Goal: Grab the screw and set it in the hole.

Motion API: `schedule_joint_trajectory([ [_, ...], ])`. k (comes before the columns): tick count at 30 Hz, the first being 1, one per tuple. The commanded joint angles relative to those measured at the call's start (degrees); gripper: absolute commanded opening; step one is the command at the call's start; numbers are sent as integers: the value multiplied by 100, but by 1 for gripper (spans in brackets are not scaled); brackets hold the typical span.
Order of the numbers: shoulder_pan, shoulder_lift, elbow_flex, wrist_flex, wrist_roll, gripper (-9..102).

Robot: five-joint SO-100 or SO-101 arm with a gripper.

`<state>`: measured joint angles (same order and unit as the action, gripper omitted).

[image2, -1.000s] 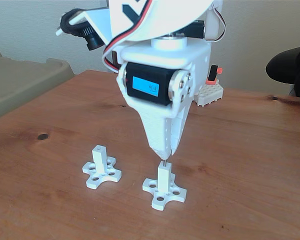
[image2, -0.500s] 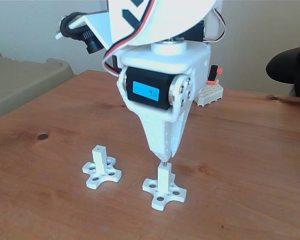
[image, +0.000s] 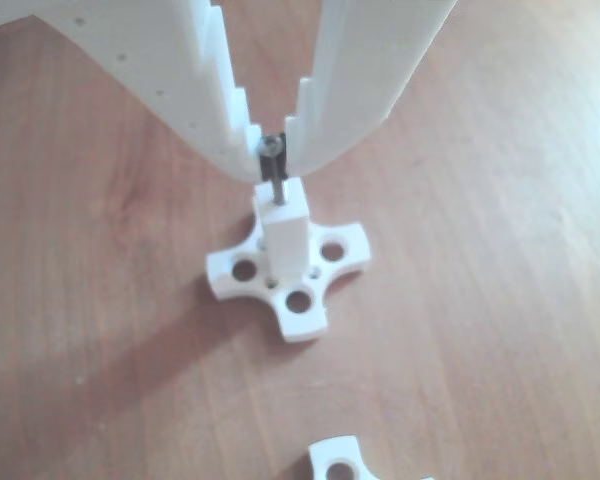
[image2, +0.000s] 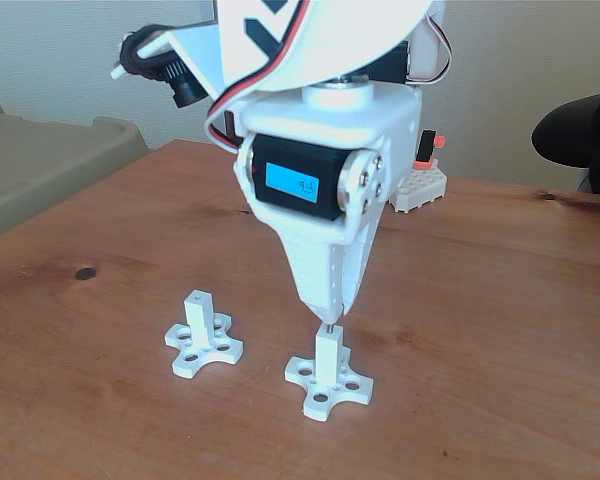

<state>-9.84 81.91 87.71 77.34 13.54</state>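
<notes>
Between the fingers [image: 274,150], the screw [image: 276,182] (upright), tip in the hole [image: 279,209]

White printed plastic is forming the arm's body throughout. In the fixed view, the claw [image2: 327,312] is tapering from a broad housing to a narrow tip, with rows of tiny dimples running down its face. A black servo [image2: 298,182] is sitting in the housing, carrying a bright blue label with small digits. A round silver horn plate [image2: 361,180] with four screw heads is showing beside it. Red, black and white cables [image2: 255,70] are looping above, against a white panel bearing bold black markings. In the other view, the fingers [image: 160,75] are showing stepped, toothed inner edges.
</notes>
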Motion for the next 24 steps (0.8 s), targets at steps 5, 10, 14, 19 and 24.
schedule_joint_trajectory([
  [5, 44, 105, -44, -18, -35, 0],
  [10, 44, 105, -44, -26, -26, 1],
  [14, 44, 105, -44, -26, -26, 2],
  [19, 53, 105, -53, -26, -26, 2],
  [24, 53, 105, -62, 18, -53, 4],
])
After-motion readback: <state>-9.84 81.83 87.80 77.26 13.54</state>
